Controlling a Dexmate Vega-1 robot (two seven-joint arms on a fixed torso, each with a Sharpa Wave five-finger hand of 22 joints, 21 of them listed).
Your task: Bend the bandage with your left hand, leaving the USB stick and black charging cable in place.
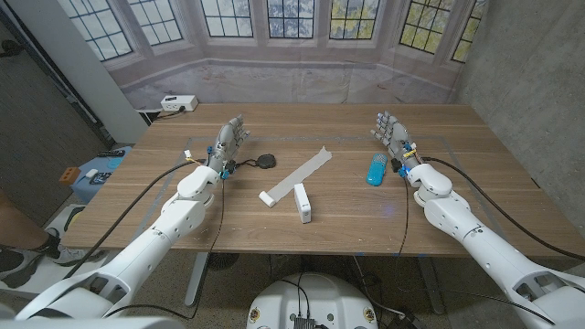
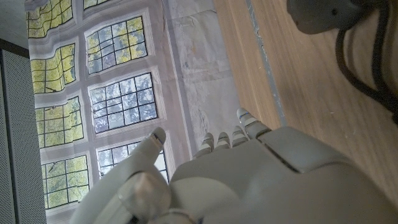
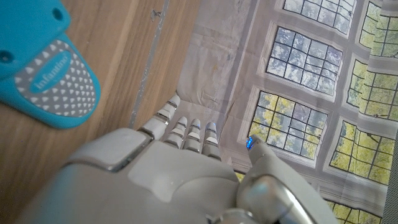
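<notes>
Bandage [image 1: 298,174] lies as a flat strip mid-table [image 1: 274,128], between both hands, and looks light, soft and limp; pinching one free end should fold it easily. Left hand [image 1: 230,142] and right hand [image 1: 391,131] grasp nothing, fingers released.

On my wooden table [image 1: 475,183]: one blue-green oblong item [image 1: 376,169] with a grey dotted face, at three o'clock. Off the table, at ten o'clock: one white power strip [image 1: 178,103] on a ledge. Behind: window-pattern backdrop [image 1: 302,23].
</notes>
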